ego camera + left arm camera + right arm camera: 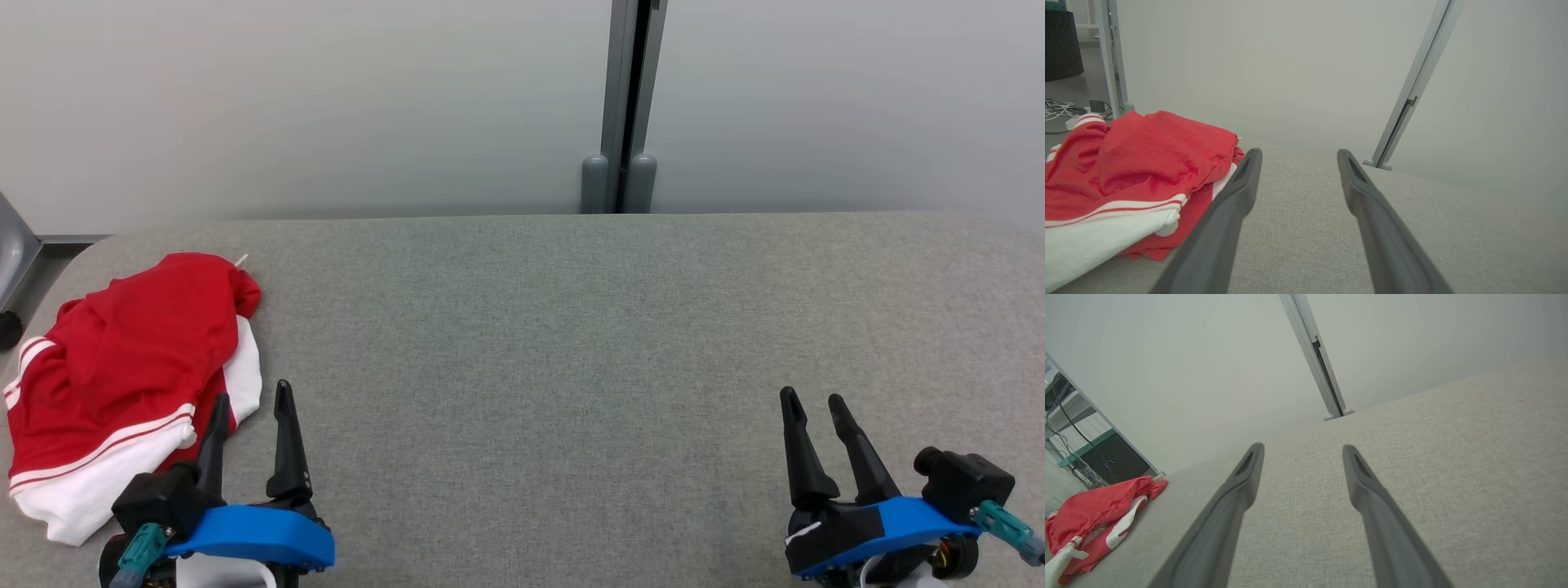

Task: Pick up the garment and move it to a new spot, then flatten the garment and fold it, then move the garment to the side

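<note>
1. The garment is lying bunched at nine o'clock, just beside my left gripper.
2. Both grippers are standing wide, empty; my right gripper is sitting at four o'clock.
3. I am aiming for a thick red fold.

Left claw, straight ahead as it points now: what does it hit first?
Probably nothing solid: ahead of the left claw lies bare grey cushion, then the pale wall. The finger nearest the red and white garment passes right beside it and might brush its edge; depth is unclear.
</note>
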`<state>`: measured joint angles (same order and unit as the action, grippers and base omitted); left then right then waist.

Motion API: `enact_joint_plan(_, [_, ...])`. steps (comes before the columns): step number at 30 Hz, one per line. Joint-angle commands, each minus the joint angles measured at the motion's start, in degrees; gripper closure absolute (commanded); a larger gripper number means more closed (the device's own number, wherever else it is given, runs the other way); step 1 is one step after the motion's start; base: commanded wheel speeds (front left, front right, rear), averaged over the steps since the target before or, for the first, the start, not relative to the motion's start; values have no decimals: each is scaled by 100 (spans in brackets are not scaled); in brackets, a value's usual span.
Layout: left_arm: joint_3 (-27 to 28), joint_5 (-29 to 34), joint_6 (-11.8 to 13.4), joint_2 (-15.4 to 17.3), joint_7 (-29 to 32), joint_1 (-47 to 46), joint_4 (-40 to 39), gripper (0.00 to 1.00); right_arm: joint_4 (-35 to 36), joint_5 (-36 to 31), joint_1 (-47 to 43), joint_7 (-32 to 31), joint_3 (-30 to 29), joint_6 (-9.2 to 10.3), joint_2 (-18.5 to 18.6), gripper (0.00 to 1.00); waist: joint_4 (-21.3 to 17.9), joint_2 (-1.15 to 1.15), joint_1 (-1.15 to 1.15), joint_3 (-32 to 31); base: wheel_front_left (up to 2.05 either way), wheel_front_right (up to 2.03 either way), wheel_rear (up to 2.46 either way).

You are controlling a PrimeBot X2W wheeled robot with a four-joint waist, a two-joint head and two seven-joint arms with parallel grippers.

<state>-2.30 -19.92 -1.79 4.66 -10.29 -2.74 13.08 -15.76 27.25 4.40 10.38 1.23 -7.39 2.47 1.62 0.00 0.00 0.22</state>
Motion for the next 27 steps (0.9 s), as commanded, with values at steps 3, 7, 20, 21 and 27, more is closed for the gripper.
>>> enact_joint_plan(3, [-25,256,51,40,-89,-109,2,0,10,-264,14,79,23,-12,47,0,11,0,0,-1,0,0,0])
enact_joint_plan(7, [-54,450,86,51,-138,-123,43,0,-10,-475,16,131,26,-13,49,0,28,0,0,-2,0,0,0])
enact_joint_plan(20, [-111,999,149,66,-297,-115,127,0,-90,-1121,18,286,83,-15,54,0,63,0,0,-17,0,0,0])
enact_joint_plan(21, [-112,1034,150,66,-313,-114,131,0,-95,-1172,18,294,85,-15,54,0,64,0,0,-17,0,0,0])
enact_joint_plan(27, [-96,1222,117,60,-368,-115,209,0,-131,-1436,21,356,79,-15,57,0,66,0,0,-17,0,0,0])
